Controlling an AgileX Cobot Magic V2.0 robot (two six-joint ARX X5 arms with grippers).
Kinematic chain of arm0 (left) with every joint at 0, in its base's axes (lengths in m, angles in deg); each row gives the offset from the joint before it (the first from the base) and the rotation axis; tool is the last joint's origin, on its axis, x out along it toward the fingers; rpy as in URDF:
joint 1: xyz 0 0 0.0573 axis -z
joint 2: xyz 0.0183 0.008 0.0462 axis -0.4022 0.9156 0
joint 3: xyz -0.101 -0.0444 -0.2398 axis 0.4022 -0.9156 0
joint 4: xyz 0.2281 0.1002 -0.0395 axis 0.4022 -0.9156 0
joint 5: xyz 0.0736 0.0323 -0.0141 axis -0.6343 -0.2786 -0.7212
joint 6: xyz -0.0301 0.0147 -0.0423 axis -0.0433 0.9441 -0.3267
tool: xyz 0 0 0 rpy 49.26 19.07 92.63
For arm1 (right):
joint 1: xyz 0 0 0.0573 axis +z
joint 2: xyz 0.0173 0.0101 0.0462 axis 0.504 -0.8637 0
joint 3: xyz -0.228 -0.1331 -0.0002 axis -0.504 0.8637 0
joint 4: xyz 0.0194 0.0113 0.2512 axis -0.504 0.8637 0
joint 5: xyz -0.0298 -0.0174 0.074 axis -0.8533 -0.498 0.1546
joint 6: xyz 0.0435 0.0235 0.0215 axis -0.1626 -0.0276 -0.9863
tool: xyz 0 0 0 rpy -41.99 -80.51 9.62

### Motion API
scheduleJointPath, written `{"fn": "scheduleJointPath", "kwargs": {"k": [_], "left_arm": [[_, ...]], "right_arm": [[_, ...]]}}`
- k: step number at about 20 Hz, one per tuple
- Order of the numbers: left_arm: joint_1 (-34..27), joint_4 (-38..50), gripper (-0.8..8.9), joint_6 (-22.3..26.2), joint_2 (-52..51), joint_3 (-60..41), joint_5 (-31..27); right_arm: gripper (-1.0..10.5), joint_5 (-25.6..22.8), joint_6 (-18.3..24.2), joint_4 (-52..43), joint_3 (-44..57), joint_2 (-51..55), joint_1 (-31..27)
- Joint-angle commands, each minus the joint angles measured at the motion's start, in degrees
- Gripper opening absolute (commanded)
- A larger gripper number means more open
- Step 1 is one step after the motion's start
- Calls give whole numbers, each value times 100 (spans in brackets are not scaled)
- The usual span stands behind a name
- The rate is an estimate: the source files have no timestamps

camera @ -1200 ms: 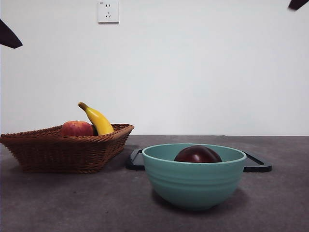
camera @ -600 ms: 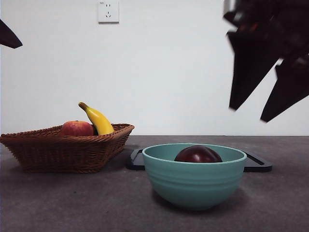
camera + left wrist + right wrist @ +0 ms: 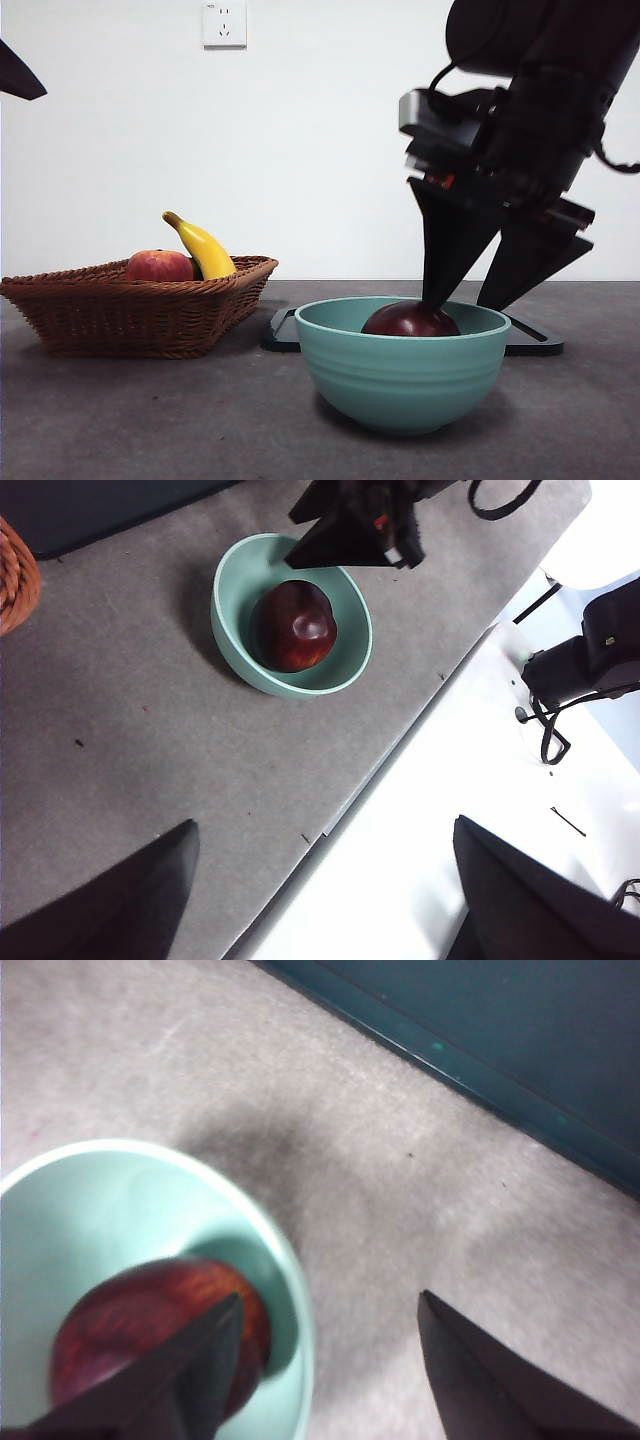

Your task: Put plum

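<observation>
I see the plum (image 3: 410, 320) sitting in the green bowl (image 3: 400, 375); my right end effector (image 3: 462, 302) hangs spread above it (not gripping), so the pickup remains.

Lab bench: bare wall (image 3: 330, 150), socket (image 3: 224, 23), grey tabletop (image 3: 150, 420).

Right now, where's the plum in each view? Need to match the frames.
Front view: the plum sits in the teal bowl, only its top showing above the rim, under the right gripper.
Left wrist view: plum in the bowl, seen from above.
Right wrist view: plum in the bowl, one of the fingers overlapping it.
Shared landmark: the teal bowl.
</observation>
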Motion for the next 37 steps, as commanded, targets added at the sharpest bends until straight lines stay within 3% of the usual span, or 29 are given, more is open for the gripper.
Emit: {"fn": "scheduleJointPath", "kwargs": {"k": [1, 4, 13, 25, 32, 37], "left_arm": [[22, 31, 403, 107, 33, 70, 20], [22, 33, 403, 109, 33, 70, 20], [22, 50, 403, 107, 33, 70, 20], [22, 111, 403, 105, 33, 70, 20], [22, 116, 403, 107, 33, 70, 20], [22, 111, 403, 105, 33, 70, 20]], "right_arm": [[247, -20, -79, -98, -81, -214, 63], [135, -9, -70, -170, -81, -299, 63], [13, 22, -66, -195, -81, -313, 131], [13, 0, -149, -122, -446, -35, 76], [13, -2, -57, 26, -1307, -116, -483], [13, 0, -9, 70, -2074, -723, -1043]]}}
